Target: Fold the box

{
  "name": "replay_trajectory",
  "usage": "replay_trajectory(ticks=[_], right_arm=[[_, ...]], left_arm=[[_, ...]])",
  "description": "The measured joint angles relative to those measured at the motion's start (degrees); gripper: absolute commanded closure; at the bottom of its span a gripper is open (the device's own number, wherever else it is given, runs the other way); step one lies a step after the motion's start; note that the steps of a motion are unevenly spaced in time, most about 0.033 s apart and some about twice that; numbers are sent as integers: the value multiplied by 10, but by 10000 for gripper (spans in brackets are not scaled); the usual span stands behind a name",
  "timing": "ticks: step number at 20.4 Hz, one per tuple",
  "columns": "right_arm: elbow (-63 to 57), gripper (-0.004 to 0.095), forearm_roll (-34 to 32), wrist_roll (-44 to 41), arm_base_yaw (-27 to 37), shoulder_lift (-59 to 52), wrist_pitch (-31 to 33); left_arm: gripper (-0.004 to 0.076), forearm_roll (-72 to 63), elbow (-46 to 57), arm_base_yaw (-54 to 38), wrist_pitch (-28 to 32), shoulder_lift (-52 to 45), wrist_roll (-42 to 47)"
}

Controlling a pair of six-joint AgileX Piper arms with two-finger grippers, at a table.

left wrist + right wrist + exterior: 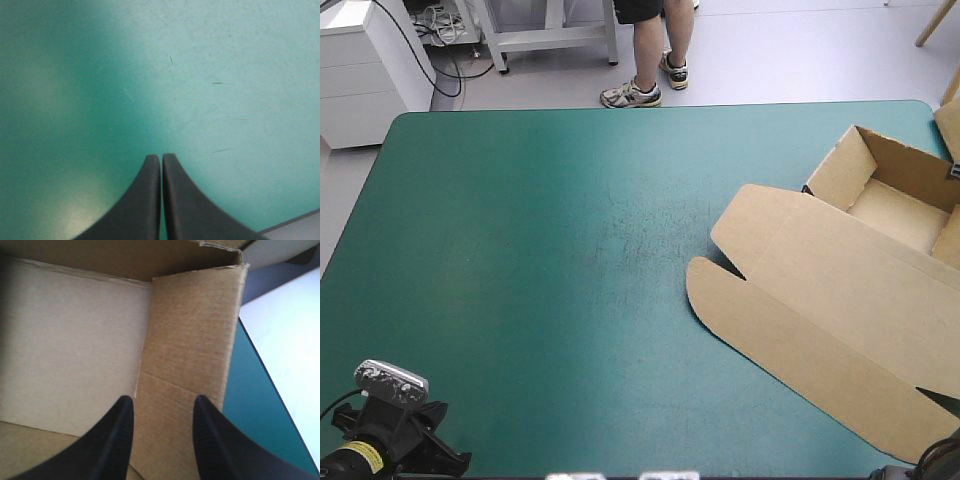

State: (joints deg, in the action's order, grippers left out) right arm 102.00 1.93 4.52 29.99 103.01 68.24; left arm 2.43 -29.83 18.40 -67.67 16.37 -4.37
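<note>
on the right of the bench (540, 250), the box (840, 290) is an open tray, walls up, lid flat. left end effector (161, 160) together over bare bench; right end effector (162, 405) apart above a tray wall. tray looks done.

The box (840, 285) lies at the table's (540, 250) right side, tray (895, 215) toward the far corner, lid (810, 320) flat toward the near edge, the right gripper (162, 405) above a tray wall (192, 335).
</note>
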Motion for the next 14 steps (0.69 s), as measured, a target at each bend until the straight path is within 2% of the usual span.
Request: replay_trajectory(ticks=[1, 3, 5, 8, 14], right_arm=[[0, 788, 6, 2, 0, -7, 0], [0, 917, 33, 8, 0, -28, 1], [-5, 909, 83, 28, -1, -66, 2], [-20, 909, 103, 37, -24, -130, 4], [-140, 910, 104, 50, -159, -280, 8]], left_arm=[[731, 0, 0, 0, 0, 0, 0], [731, 0, 0, 0, 0, 0, 0], [731, 0, 0, 0, 0, 0, 0], [731, 0, 0, -6, 0, 0, 0], [731, 0, 0, -82, 1, 0, 0]])
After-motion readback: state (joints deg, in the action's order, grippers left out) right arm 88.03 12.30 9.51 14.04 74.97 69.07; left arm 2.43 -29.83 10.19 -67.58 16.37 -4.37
